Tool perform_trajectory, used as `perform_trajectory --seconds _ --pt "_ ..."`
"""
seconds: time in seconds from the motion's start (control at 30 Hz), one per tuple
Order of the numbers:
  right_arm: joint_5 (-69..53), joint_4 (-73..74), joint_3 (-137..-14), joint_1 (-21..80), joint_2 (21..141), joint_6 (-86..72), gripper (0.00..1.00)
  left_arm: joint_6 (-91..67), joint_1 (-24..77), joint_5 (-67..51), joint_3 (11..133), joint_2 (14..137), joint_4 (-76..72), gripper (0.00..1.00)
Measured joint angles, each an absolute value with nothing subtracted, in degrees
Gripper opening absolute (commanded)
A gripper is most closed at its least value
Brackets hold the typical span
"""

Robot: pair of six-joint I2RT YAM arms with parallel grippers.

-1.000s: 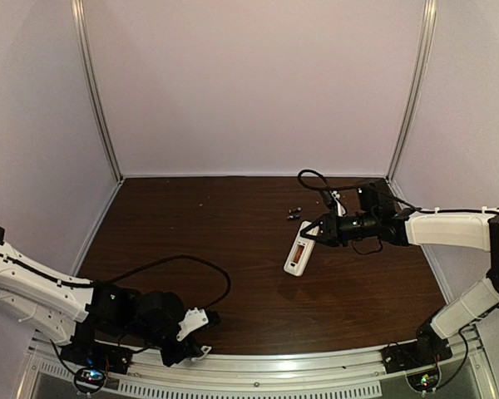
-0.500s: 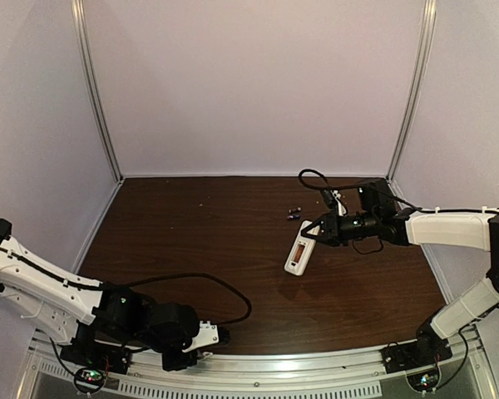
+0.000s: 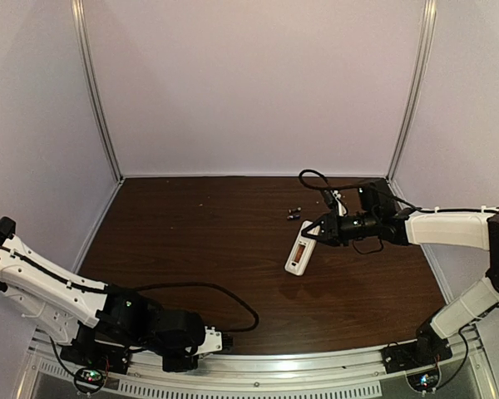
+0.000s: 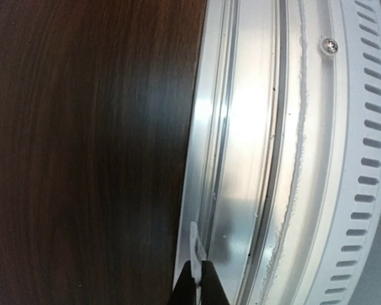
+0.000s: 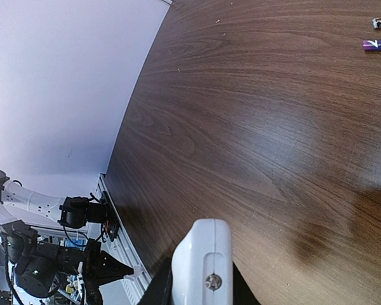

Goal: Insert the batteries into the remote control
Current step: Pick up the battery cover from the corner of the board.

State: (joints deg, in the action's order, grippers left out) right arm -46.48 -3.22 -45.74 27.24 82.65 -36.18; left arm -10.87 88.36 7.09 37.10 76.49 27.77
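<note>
– Remote control point(image 3: 299, 248): whereabouts and hold?
– Raised off the table point(image 3: 191, 241) right of centre, shadow beneath. Pinched at one end in the right gripper point(image 3: 318, 232), free end pointing near-left. Reddish recess faces up, probably to leave the bay reachable.
– Batteries point(image 3: 294, 214)?
– Lying loose on the wood just beyond it, not touching. None loaded yet.
– Left gripper point(image 3: 219, 341)?
– Pressed together on a thin white piece, low at the near rail point(image 4: 241, 159). Likely out of the way until needed for picking.

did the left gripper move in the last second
Yes. The left gripper turned in place near the front rail.
</note>
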Motion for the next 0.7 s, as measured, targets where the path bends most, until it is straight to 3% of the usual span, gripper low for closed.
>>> perform_trajectory --seconds 0.7 --pt "-46.52 -3.20 -45.74 27.22 82.96 -36.10 0.00 -2.87 88.60 6.83 41.80 80.75 32.12 0.00"
